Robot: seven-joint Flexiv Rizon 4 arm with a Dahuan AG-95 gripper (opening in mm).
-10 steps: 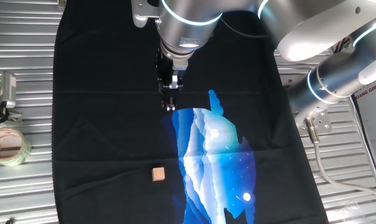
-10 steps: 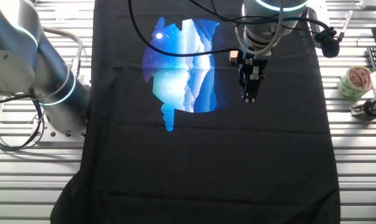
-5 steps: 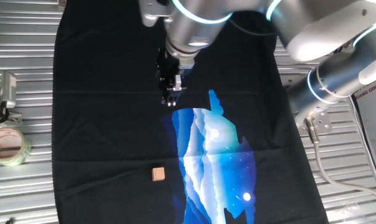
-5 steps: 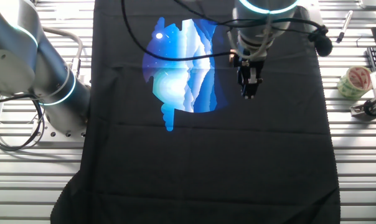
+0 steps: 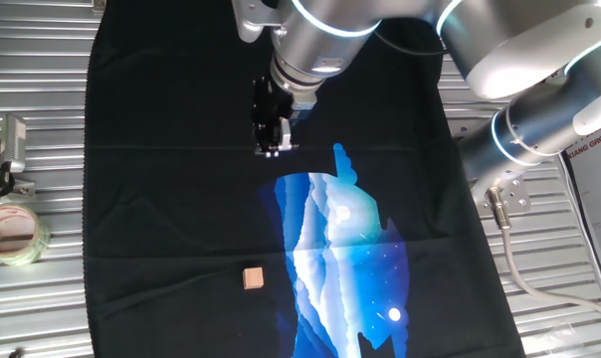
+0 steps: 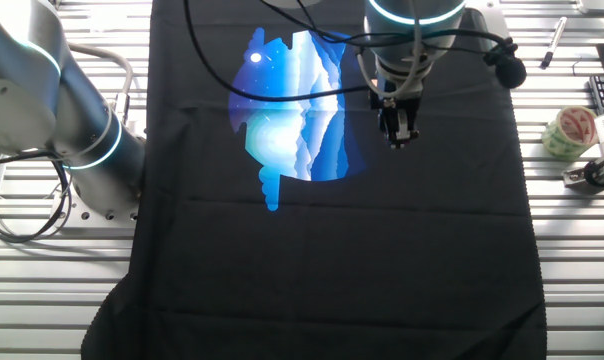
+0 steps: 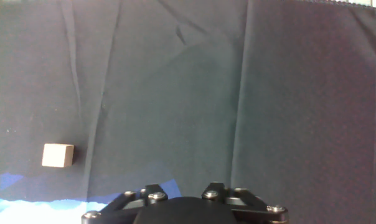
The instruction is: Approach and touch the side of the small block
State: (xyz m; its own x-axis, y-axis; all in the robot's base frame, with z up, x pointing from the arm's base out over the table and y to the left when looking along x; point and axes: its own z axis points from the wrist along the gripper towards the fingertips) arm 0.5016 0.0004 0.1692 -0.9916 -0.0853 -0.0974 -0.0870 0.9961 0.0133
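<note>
The small block [image 5: 253, 277] is a tiny tan cube lying on the black cloth [image 5: 161, 199], just left of the blue print. In the hand view it [image 7: 57, 155] lies at the lower left. My gripper [image 5: 273, 149] hangs above the cloth well away from the block, beyond the top of the blue print, and its fingers are partly open with nothing between them. In the other fixed view the gripper [image 6: 397, 140] sits right of the print and the block is hidden behind the arm. The hand view shows the gripper's fingers at the bottom edge.
A roll of clear tape [image 5: 12, 232] lies off the cloth on the metal table; it also shows in the other fixed view [image 6: 570, 130]. A metal clip [image 5: 7, 149] lies near it. The blue print [image 5: 340, 239] covers part of the cloth.
The gripper has moved a little farther from the block, up the image in one fixed view and up-left in the other. The block has not moved.
</note>
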